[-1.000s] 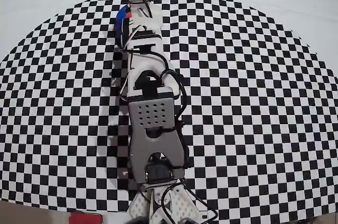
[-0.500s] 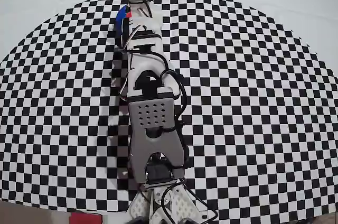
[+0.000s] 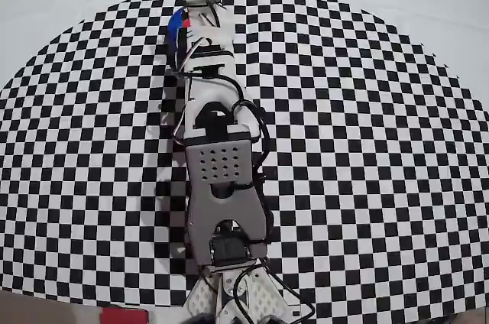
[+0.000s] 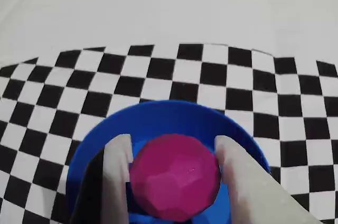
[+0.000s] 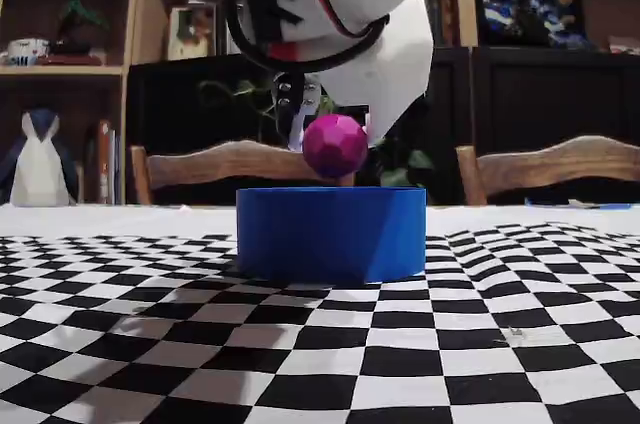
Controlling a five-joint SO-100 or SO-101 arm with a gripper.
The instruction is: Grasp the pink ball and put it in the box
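While the arm stretches toward twelve o'clock across the checkered cloth (image 3: 367, 148) in the overhead view, the gripper (image 4: 174, 152) holds the pink ball (image 4: 175, 183) clamped between its two white fingers (image 4: 117, 155), one at nine o'clock and one at three o'clock of the ball. In the fixed view the pink ball (image 5: 335, 145) hangs just above the open top of the blue tub (image 5: 331, 232), clear of the rim. The ball looks faceted and matte, probably light and rigid, so it should not slip easily; the hold across its widest girth seems right. Once let go it may bounce or roll, though the tub's low wall should likely contain it.
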